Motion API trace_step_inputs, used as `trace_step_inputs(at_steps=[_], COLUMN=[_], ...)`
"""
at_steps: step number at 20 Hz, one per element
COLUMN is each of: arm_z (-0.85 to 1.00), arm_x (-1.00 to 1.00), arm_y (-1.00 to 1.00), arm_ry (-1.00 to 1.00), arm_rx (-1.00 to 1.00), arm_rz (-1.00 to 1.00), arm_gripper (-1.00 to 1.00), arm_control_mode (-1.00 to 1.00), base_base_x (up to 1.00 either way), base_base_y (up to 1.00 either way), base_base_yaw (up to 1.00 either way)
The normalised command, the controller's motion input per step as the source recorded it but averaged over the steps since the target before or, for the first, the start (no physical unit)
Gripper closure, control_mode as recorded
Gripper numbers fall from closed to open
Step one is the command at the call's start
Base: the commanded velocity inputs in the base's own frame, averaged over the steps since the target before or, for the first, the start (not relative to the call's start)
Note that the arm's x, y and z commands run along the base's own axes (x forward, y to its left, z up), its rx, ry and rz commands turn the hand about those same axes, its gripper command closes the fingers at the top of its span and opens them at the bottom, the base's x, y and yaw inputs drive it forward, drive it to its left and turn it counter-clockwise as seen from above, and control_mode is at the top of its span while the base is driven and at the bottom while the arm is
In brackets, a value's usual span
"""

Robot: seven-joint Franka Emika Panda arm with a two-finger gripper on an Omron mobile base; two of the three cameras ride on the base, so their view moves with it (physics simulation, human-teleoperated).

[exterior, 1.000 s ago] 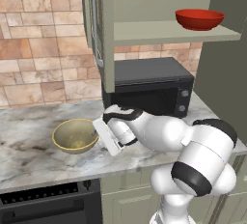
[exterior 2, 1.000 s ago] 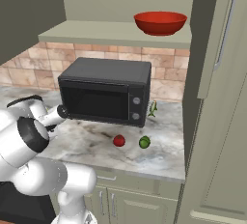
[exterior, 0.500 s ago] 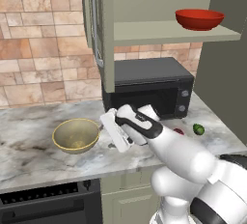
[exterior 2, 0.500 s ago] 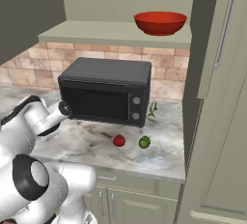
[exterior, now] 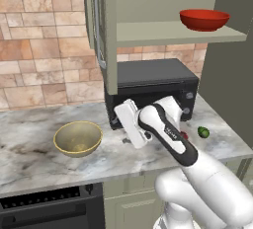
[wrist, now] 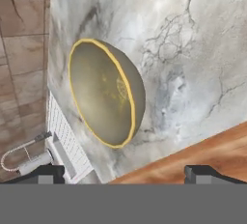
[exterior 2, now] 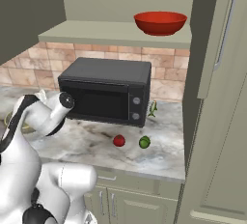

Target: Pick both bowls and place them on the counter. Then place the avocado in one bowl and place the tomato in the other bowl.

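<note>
While the tan-olive bowl (exterior: 77,138) stands upright on the marble counter (exterior: 29,159), left of the black microwave (exterior: 150,87), the gripper (wrist: 124,172) is in front of the microwave with nothing between its fingers, which are wide apart. On the hand view this bowl (wrist: 105,91) is well away from the fingertips. The red bowl (exterior 2: 160,22) is on the shelf (exterior 2: 116,33) above. The tomato (exterior 2: 119,141) and the avocado (exterior 2: 144,143) lie close together on the counter, in front of the microwave.
</note>
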Motion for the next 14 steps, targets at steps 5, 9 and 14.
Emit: trace_step_inputs(at_steps=[5, 9, 14], arm_z=[0.59, 0.62, 0.68], arm_x=[-0.44, -0.43, -0.32], arm_y=[-0.50, -0.49, -0.46], arm_ry=[0.00, 0.00, 0.00], arm_rx=[0.00, -0.01, -0.01], arm_rz=[0.00, 0.00, -0.01], arm_gripper=[-1.00, -1.00, -1.00], arm_control_mode=[-1.00, -1.00, -1.00], base_base_x=[0.00, 0.00, 0.00], base_base_y=[0.00, 0.00, 0.00], base_base_yaw=[0.00, 0.00, 0.00])
